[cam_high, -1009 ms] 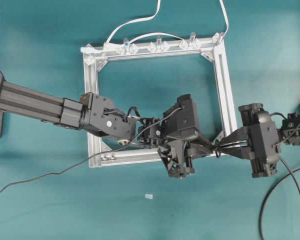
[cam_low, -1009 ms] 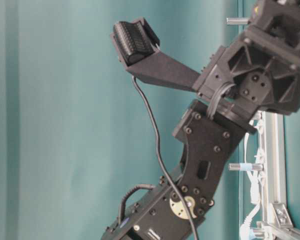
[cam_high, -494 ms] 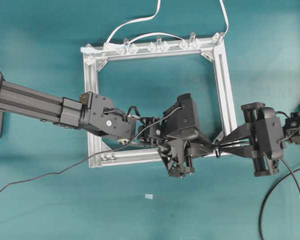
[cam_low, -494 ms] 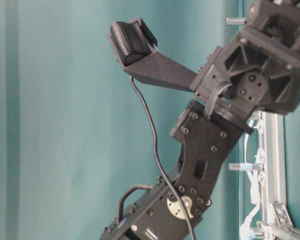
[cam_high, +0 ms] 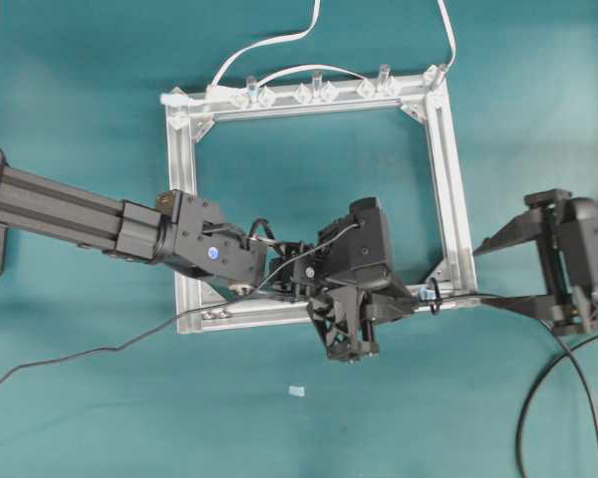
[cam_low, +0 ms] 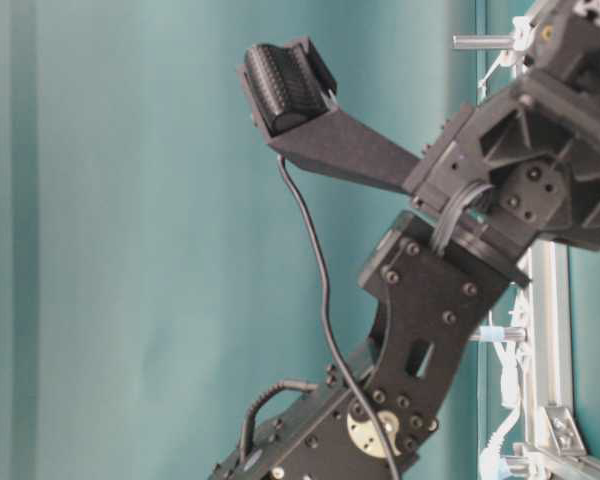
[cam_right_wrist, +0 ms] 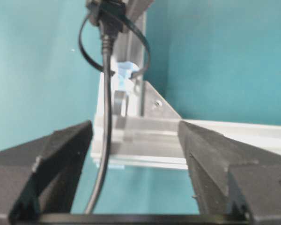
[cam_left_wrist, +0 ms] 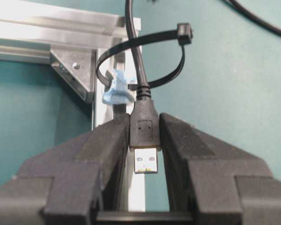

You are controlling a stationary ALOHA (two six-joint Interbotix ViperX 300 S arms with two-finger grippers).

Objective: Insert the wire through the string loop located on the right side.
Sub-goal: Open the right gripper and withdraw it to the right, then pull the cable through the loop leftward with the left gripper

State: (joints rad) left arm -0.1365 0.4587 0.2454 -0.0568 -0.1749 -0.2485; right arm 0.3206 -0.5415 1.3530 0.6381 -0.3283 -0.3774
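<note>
The wire's flat metal plug [cam_left_wrist: 144,140] sits pinched between the fingers of my left gripper [cam_left_wrist: 145,127], metal tip toward the camera. From the plug the wire [cam_left_wrist: 133,56] runs through the string loop [cam_left_wrist: 183,58], which hangs at the silver frame's [cam_left_wrist: 61,23] corner. In the overhead view my left gripper [cam_high: 411,294] is just left of the loop [cam_high: 434,295], at the frame's [cam_high: 448,169] lower right corner. My right gripper [cam_high: 481,274] stands open to the right of it. The wire [cam_right_wrist: 105,117] passes loose between its fingers [cam_right_wrist: 72,145].
White flat cables [cam_high: 269,40] and clear clips [cam_high: 314,92] sit along the frame's top bar. A thick black cable [cam_high: 533,398] curves at the lower right. Thin black wire [cam_high: 80,351] trails to the lower left. A pale scrap [cam_high: 297,390] lies on the mat.
My right gripper has opened wide, let go of the wire at the loop and drawn back to the right. The left gripper, still holding the plug, shifted slightly left.
</note>
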